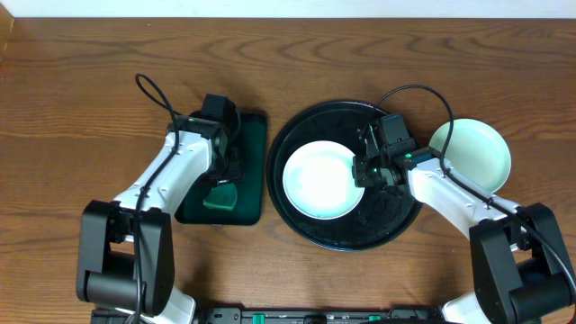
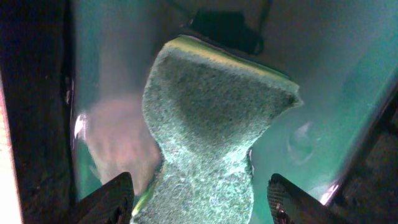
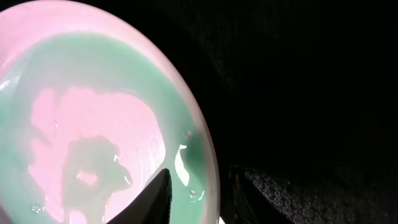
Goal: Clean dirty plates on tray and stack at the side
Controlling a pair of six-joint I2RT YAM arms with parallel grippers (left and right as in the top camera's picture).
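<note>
2 plates in sight! The white plate [image 1: 319,180] sits on the left half of the black tray [image 1: 396,225], glossy, with droplets near its mint-tinged rim. The right pincer [image 1: 364,169] straddles its right rim, jaws slightly apart. The mint plate [image 1: 477,153] lies on the tabletop [image 1: 72,90], just beside the black tray's right edge. The left pincer [image 2: 202,196] hangs apart around the sponge [image 2: 211,112] over the green tray [image 1: 254,135].
</note>
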